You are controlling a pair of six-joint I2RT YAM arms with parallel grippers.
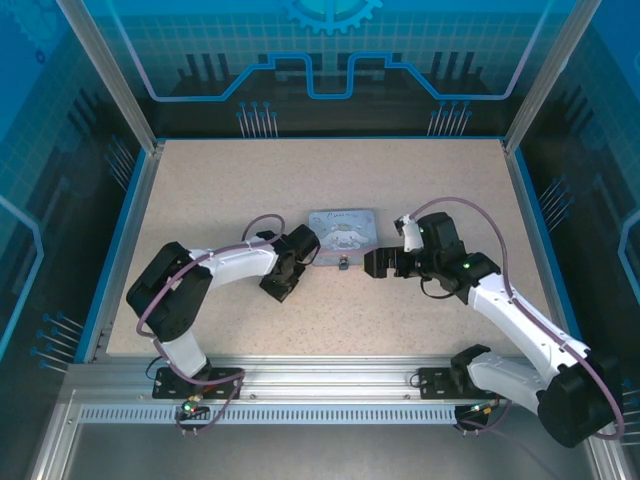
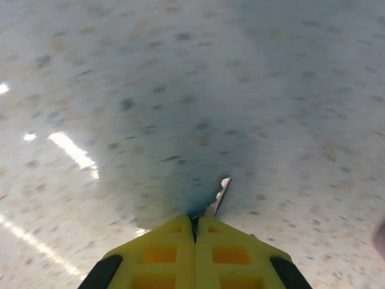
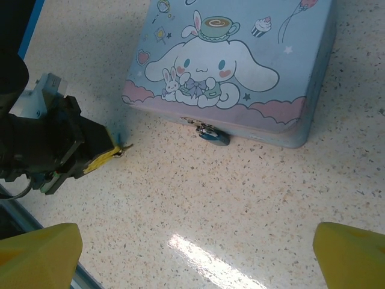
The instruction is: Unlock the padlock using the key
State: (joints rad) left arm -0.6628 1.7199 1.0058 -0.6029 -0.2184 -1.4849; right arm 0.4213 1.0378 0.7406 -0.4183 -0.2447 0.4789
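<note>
Left wrist shows my left gripper (image 2: 194, 227) pinched shut on the key (image 2: 220, 194), which pokes toward one o'clock. The padlock (image 3: 213, 133) hangs at six o'clock of the cartoon tin (image 3: 301, 78); my right gripper (image 3: 195, 250) gapes wide. Such a shallow pinch may let the key twist.

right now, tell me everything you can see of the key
The key is a thin sliver of grey metal with a bright glint at its tip. The shut yellow fingers of the left gripper pinch it, and a short end sticks out beyond them, tilted slightly. It is low over the speckled table; whether it touches I cannot tell. It is apart from the padlock at the front edge of the blue tin. Its teeth are too small to see.
</note>
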